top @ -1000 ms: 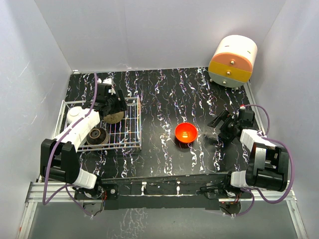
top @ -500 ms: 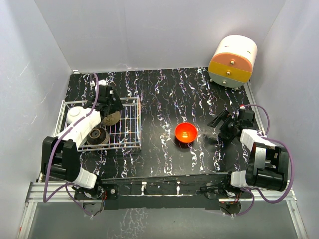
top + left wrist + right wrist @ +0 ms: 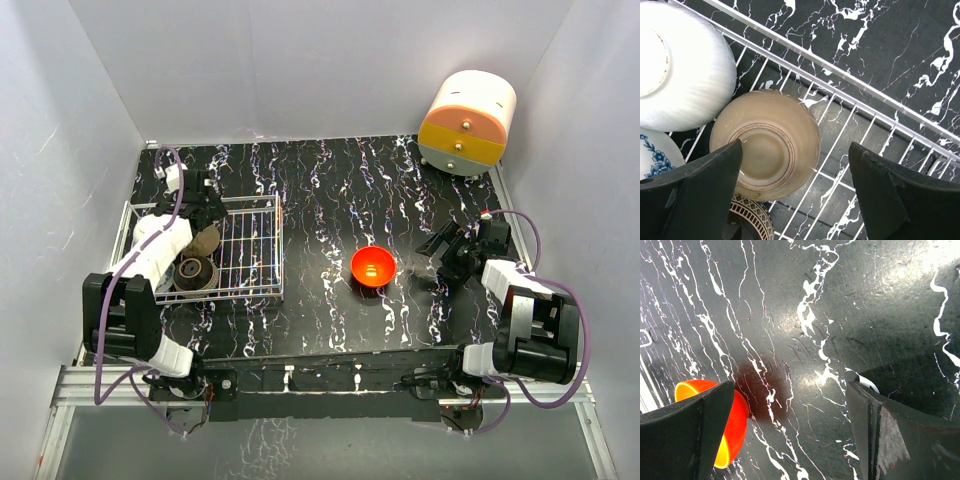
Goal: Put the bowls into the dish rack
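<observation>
The left gripper [image 3: 795, 165] has its jaws set wide apart and holds nothing. In the top view it hangs over the upper part of the dish rack [image 3: 250, 262], which stands at the middle left of that frame.

In the left wrist view the two dark fingers frame a tan-brown bowl [image 3: 767, 150]. It lies on the rack wires with its foot ring facing the camera. The finger at lower left overlaps the bowl's edge in the picture, and contact there cannot be determined. The finger at lower right stands clear of the bowl.

Other bowls in the rack, as seen in the left wrist view:
- The white bowl [image 3: 685, 70] is at upper left, just beside the tan-brown bowl.
- The blue-and-white bowl [image 3: 655, 155] is at the left edge, partly hidden behind the finger.
- The dark bowl [image 3: 750, 220], which has a patterned band, is at the bottom edge, just below the tan-brown bowl.

The red-orange bowl [image 3: 373, 266] stands upright on the tabletop [image 3: 330, 190] at the centre of the top view, well apart from the rack and to its right.

The right gripper [image 3: 447, 258] is near this bowl, on its right side in the top view, with its jaws apart and nothing held. In the right wrist view the bowl shows at lower left, partly behind one finger.

A round cream-and-orange cabinet [image 3: 467, 122] stands at the upper right, well apart from the rest.
</observation>
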You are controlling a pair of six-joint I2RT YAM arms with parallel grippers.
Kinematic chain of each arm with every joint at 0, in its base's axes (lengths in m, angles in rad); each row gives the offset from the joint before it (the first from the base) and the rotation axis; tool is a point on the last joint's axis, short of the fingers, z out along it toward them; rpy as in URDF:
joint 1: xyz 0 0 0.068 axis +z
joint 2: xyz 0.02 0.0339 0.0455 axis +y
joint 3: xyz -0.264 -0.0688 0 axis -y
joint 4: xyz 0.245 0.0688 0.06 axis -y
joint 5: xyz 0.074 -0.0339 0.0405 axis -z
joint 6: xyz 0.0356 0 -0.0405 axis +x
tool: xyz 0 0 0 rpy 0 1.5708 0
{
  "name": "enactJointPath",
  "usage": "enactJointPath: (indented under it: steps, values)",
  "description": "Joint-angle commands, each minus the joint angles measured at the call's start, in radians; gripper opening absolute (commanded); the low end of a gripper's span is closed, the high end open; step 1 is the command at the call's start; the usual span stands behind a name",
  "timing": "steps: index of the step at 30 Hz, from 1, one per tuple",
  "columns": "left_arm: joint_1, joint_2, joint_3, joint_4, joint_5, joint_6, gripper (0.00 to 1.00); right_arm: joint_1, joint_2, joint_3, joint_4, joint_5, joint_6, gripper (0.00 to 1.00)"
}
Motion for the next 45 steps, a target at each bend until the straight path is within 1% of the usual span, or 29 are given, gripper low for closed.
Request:
enactJointPath:
  steps: [1,5,8,12,13,14,15,16,20,24,28,30,32,34,37,45]
  values:
    - [0.058,0.027,0.019,-0.081,0.008,-0.024,0.86,-0.007,0.000,-0.013,0.028,-0.004,-0.010,0.98]
    - [0.062,-0.033,0.008,-0.079,0.043,-0.013,0.87,-0.007,0.001,-0.013,0.030,-0.002,-0.010,0.98]
    - [0.058,-0.112,-0.015,-0.069,0.091,-0.002,0.89,-0.007,0.004,-0.012,0.031,-0.001,-0.010,0.98]
    - [0.029,-0.251,-0.007,-0.075,0.159,0.038,0.91,-0.007,0.000,-0.014,0.030,0.004,-0.009,0.98]
    - [0.011,-0.279,-0.004,-0.068,0.179,0.062,0.95,-0.007,0.000,-0.012,0.029,0.005,-0.009,0.98]
    - [-0.020,-0.304,0.001,-0.063,0.183,0.083,0.97,-0.007,-0.001,-0.012,0.028,0.006,-0.008,0.98]
    - [-0.065,-0.323,0.011,-0.062,0.185,0.102,0.97,-0.007,-0.003,-0.011,0.027,0.006,-0.007,0.98]
    - [-0.088,-0.336,0.021,-0.060,0.188,0.119,0.97,-0.007,-0.003,-0.011,0.027,0.006,-0.006,0.98]
    - [-0.261,-0.349,0.038,-0.010,0.255,0.195,0.97,-0.007,-0.009,-0.011,0.024,0.008,-0.001,0.98]
    - [-0.470,-0.316,0.000,0.100,0.296,0.291,0.97,-0.007,-0.013,-0.008,0.015,0.007,-0.003,0.98]
    - [-0.716,-0.244,-0.024,0.218,0.269,0.432,0.97,-0.007,-0.016,-0.002,0.005,0.016,-0.006,0.98]
    - [-0.807,-0.184,-0.002,0.233,0.296,0.538,0.97,-0.007,-0.014,0.004,0.001,0.018,-0.007,0.98]
    - [-0.876,-0.131,0.019,0.249,0.365,0.615,0.97,-0.007,-0.011,0.008,0.001,0.018,-0.005,0.98]
    - [-0.920,-0.064,0.051,0.250,0.430,0.646,0.96,-0.007,-0.006,0.011,0.002,0.014,-0.003,0.98]
    - [-0.954,0.015,0.089,0.273,0.498,0.660,0.95,-0.007,-0.002,0.011,0.005,0.012,-0.002,0.98]
    - [-0.991,0.229,0.213,0.263,0.572,0.709,0.91,-0.007,0.001,0.024,0.001,0.005,-0.001,0.98]
